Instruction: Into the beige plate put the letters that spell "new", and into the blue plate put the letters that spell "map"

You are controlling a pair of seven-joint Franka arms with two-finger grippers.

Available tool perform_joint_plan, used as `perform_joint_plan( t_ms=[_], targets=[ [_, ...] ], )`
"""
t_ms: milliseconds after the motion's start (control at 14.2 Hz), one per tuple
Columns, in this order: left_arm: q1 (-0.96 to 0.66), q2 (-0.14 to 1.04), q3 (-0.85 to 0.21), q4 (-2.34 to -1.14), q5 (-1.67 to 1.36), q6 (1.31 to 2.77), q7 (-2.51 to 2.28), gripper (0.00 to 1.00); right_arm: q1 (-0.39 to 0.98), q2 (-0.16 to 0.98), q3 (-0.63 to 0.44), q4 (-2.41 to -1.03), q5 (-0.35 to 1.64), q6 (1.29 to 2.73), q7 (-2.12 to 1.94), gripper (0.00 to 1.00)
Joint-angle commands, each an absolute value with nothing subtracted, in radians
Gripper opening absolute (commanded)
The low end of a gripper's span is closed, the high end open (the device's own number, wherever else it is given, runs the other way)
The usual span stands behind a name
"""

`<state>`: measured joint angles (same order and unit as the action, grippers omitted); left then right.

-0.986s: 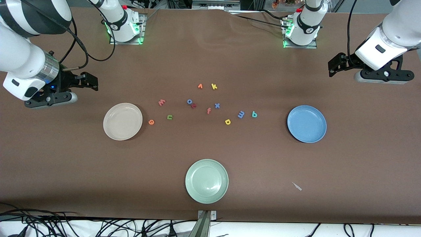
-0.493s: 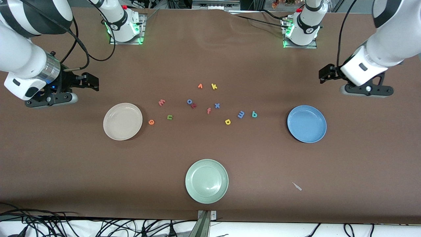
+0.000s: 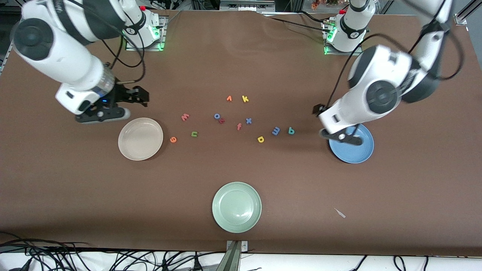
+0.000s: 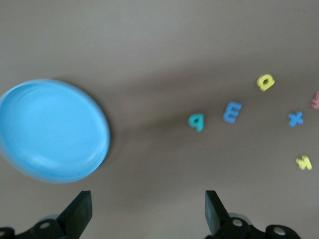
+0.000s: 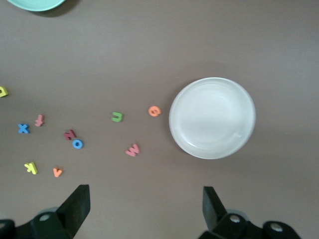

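Beige plate (image 3: 140, 139) empty, blue plate (image 3: 354, 146) empty | n (image 3: 194, 134), e (image 3: 173, 139), w (image 3: 185, 117), m (image 3: 276, 131), a (image 3: 260, 139), p (image 3: 291, 130) all on table between plates | left gripper (image 4: 147, 211) wide open, empty, over blue plate's edge | right gripper (image 5: 144, 209) wide open, empty, just beside beige plate | nothing sorted yet

Glossy smooth blue plate (image 3: 356, 150) on matt brown table (image 3: 241, 60)

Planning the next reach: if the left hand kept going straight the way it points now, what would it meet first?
Probably bare tabletop between the blue plate and the teal p. The left hand is open and points down there, though depth is unclear.
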<state>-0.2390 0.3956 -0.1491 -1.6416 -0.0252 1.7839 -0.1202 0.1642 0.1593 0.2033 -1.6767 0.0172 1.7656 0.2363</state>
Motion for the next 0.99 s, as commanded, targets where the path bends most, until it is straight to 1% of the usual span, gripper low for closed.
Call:
perform_joint_plan(
  t_ms=[0,141,352,423,634,775,845,915],
  targets=[
    [-0.282,0.462,-0.143,-1.637,-0.049,1.871,-0.162,1.0,0.16,0.146,0.277,-1.819,0.018,1.905,0.329,1.0],
    [-0.305,0.466,-0.143,-1.74,-0.051,2.035,-0.178,1.0,0.161,0.146,0.33,-1.917,0.003,2.015,0.386,1.0],
    [-0.314,0.474,-0.149,-1.926,-0.051,2.294,-0.239,1.0,0.218,0.144,0.342,-2.063,-0.093,2.158,0.507,1.0],
    [-0.334,0.486,-0.152,-1.957,-0.045,2.354,-0.264,1.0,0.225,0.144,0.344,-2.1,-0.119,2.196,0.544,1.0],
    [-0.347,0.534,-0.152,-1.968,-0.038,2.428,-0.29,0.99,0.238,0.144,0.344,-2.221,-0.126,2.346,0.563,1.0],
    [-0.377,0.558,-0.15,-1.979,-0.035,2.459,-0.293,0.93,0.238,0.146,0.342,-2.261,-0.126,2.387,0.563,1.0],
    [-0.377,0.558,-0.15,-1.98,-0.035,2.46,-0.298,0.93,0.238,0.152,0.342,-2.273,-0.126,2.405,0.569,1.0],
    [-0.379,0.558,-0.15,-1.982,-0.034,2.461,-0.298,0.88,0.236,0.169,0.339,-2.287,-0.126,2.434,0.571,1.0]
  ],
)
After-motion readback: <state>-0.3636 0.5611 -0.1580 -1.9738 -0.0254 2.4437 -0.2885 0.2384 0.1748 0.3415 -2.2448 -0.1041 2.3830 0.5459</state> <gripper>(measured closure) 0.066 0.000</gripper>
